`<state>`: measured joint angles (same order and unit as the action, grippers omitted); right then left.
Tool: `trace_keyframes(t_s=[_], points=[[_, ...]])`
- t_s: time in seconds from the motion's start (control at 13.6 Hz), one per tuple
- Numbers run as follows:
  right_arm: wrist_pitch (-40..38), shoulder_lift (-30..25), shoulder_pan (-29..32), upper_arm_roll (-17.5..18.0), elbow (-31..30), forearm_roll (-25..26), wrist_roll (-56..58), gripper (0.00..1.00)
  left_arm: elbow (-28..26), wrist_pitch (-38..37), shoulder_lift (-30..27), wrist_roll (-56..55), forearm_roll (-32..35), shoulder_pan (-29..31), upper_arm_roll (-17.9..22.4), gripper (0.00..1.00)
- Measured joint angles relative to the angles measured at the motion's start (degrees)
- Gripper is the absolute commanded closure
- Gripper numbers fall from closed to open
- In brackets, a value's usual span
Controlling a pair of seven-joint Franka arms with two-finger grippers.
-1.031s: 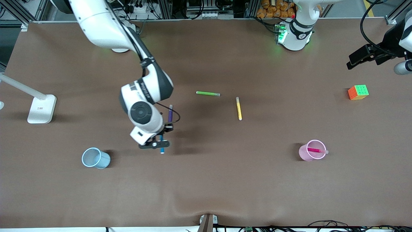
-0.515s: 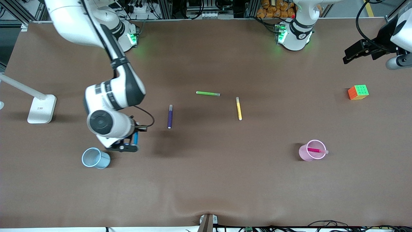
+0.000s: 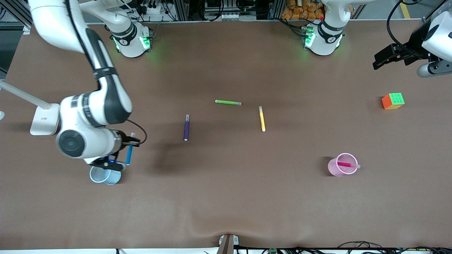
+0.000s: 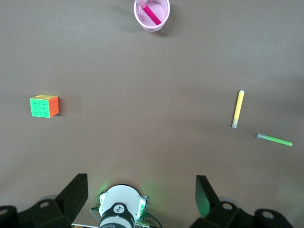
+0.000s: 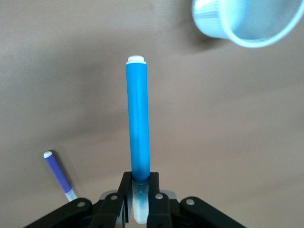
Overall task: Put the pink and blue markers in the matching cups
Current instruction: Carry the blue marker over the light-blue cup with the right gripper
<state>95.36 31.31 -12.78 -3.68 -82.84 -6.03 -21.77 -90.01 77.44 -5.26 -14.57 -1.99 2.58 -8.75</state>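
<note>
My right gripper is shut on the clear cap of the sky-blue marker and holds it above the table, beside the pale blue cup, a little toward the table's middle. The right wrist hides part of that cup in the front view. In the right wrist view the marker points out from the jaws and the cup lies off to one side of its white end. The pale pink cup stands toward the left arm's end with the pink marker in it. My left gripper waits open and empty.
A dark purple pen, a green pen and a yellow pen lie mid-table. A colour cube sits toward the left arm's end. A white lamp base stands at the right arm's end.
My right gripper has carried the blue marker from beside the purple pen toward the right arm's end, up to the blue cup. The left gripper has drifted slightly.
</note>
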Motion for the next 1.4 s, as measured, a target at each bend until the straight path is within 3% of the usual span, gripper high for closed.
trace_keyframes(t_s=[0.37, 0.88, 1.4], points=[[-3.1, 0.1, 6.6, 0.0, 2.2, -0.7, 0.1, 1.0, -0.4, 0.0, 0.0, 0.0, 0.0, 0.0, -0.7, 0.0], [-3.0, 2.9, 8.1, 0.0, 3.4, -1.1, -5.8, 1.0, -0.4, -1.1, 0.0, 0.0, 0.0, 0.0, -0.8, 0.0], [-3.9, 5.9, 10.3, 0.0, 7.8, -5.5, -8.0, 1.0, -0.4, -1.2, 0.0, -0.2, 0.2, 0.0, -1.4, 0.0]])
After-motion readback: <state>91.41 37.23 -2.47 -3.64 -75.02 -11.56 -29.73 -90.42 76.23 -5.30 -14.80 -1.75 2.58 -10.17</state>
